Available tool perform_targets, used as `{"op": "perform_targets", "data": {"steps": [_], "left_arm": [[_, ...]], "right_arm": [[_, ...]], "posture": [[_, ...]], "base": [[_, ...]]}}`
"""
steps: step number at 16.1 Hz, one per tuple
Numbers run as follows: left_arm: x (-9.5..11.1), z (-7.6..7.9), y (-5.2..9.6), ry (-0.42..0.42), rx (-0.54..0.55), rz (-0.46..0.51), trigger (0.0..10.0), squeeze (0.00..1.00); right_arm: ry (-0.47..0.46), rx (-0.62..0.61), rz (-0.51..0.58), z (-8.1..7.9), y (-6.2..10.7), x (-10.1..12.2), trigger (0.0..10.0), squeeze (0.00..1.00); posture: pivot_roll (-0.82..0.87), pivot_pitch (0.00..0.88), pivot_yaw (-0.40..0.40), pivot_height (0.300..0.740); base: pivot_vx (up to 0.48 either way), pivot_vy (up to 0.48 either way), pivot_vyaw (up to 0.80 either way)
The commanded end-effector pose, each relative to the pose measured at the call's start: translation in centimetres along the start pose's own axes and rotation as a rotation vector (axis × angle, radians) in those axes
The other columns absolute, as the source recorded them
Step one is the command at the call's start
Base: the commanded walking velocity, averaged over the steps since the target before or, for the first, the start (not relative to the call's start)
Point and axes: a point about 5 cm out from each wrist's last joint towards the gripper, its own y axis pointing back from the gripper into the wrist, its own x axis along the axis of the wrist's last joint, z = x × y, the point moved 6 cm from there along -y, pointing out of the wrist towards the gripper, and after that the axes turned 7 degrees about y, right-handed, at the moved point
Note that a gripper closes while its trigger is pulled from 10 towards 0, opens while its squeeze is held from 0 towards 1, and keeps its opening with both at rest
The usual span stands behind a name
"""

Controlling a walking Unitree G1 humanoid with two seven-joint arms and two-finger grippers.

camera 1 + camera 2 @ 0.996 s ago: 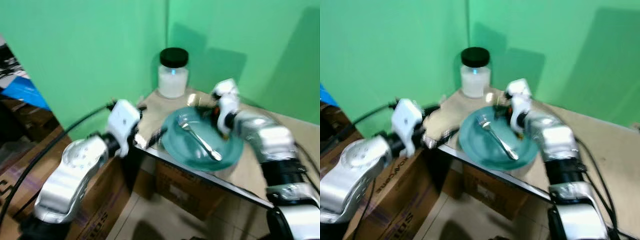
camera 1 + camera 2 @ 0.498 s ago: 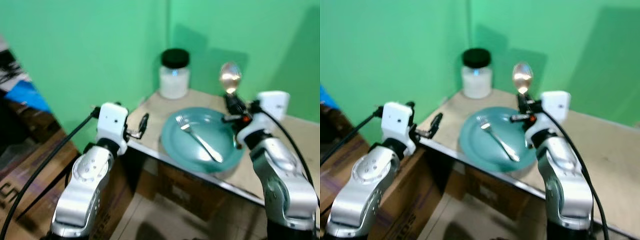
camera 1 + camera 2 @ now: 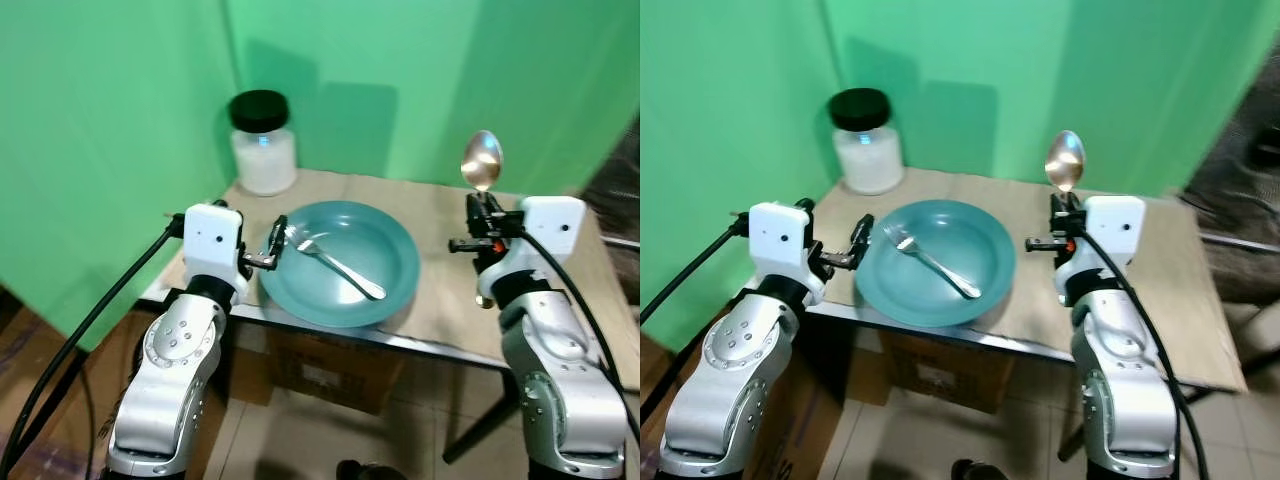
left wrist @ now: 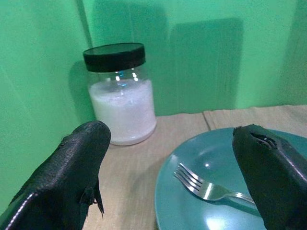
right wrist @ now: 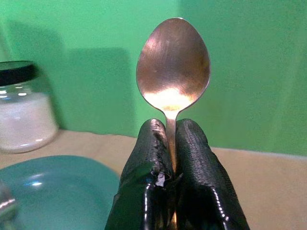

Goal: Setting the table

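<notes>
While the right gripper (image 5: pixel 170 143) holds the spoon (image 3: pixel 481 160) upright, fingers clamped on its handle, above the counter (image 3: pixel 445 300) beside the plate (image 3: pixel 400 260), lower it flat there. The left gripper (image 3: pixel 272 250) hovers open near the fork (image 3: pixel 335 268).

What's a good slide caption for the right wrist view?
Right pincer shut on an upright spoon, with the teal plate and jar behind.
</notes>
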Motion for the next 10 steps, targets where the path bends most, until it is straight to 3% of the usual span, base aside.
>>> {"op": "perform_targets", "data": {"steps": [1,10], "left_arm": [[0.7,-0.5,0.2,-0.015,0.023,0.027,10.0,0.0],[0.4,-0.8,0.3,-0.027,0.01,0.005,10.0,0.0]], "right_arm": [[0.01,-0.024,-0.006,0.2,0.1,-0.1,10.0,0.0],[0.041,-0.084,-0.066,0.7,0.1,-1.3,10.0,0.0]], "posture": [[-0.05,0.0,0.013,0.74],[-0.06,0.0,0.021,0.74]], "base": [[0.0,0.0,-0.8],[0.0,0.0,-0.8]]}}
